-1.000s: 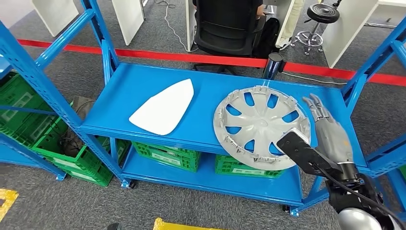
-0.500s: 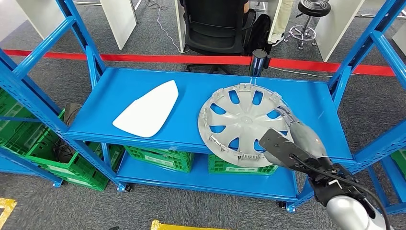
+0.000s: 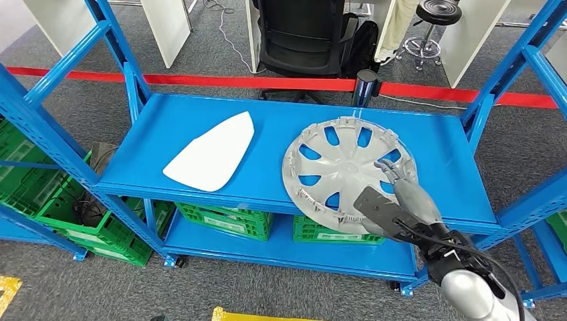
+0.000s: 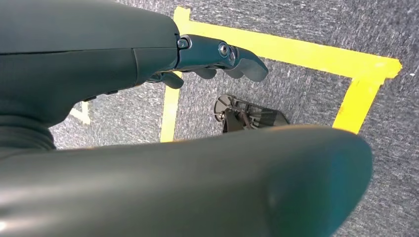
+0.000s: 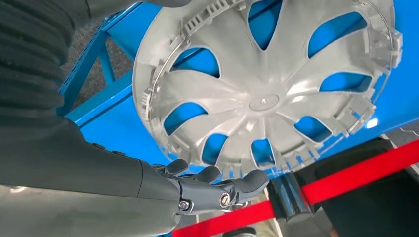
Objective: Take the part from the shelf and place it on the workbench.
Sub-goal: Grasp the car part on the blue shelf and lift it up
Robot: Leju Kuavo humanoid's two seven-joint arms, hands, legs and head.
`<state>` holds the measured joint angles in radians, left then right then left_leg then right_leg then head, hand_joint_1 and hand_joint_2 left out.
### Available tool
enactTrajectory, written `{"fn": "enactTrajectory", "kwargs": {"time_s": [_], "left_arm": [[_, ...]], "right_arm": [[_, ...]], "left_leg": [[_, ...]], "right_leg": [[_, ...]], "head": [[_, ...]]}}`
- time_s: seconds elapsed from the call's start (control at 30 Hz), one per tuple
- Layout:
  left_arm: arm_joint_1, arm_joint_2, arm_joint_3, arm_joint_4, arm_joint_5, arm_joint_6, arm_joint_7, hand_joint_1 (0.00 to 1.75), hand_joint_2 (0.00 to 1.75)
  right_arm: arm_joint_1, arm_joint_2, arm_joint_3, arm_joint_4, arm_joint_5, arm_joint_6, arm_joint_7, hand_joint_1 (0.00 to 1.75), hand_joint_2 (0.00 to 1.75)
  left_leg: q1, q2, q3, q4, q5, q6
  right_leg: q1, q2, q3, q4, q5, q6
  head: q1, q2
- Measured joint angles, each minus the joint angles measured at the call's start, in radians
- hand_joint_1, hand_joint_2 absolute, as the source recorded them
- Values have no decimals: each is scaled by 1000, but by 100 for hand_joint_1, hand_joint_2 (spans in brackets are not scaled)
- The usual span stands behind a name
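The right arm (image 3: 468, 287) comes in from the lower right and reaches forward, forearm angled up toward the left. Its right hand (image 3: 404, 190) is stretched out flat, fingers (image 5: 237, 185) extended and slightly curled at the tips, thumb apart, nothing gripped. The left hand (image 4: 217, 57) hangs low and points downward, its fingers extended open with nothing between them and the thick thumb.

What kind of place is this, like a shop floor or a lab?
Probably an indoor workshop or robot test area. A blue metal shelf rack holds a grey wheel cover and a white panel, green crates sit below, and yellow tape marks the carpeted floor.
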<state>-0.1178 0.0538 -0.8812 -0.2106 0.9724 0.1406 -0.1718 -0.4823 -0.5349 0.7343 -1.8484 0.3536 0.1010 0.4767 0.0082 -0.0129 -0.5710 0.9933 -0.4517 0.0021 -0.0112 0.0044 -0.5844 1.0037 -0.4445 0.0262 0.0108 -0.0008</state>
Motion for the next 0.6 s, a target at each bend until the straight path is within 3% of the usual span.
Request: {"fn": "enactTrajectory", "kwargs": {"time_s": [0.6], "left_arm": [[-3, 0, -14, 0, -18, -10, 24, 0, 0]], "right_arm": [[-16, 81, 57, 246, 13, -23, -100, 0, 175]], "left_leg": [[-1, 0, -1, 0, 1, 2]], "right_leg": [[-1, 0, 1, -3, 2, 3]], "head": [[0, 0]]}}
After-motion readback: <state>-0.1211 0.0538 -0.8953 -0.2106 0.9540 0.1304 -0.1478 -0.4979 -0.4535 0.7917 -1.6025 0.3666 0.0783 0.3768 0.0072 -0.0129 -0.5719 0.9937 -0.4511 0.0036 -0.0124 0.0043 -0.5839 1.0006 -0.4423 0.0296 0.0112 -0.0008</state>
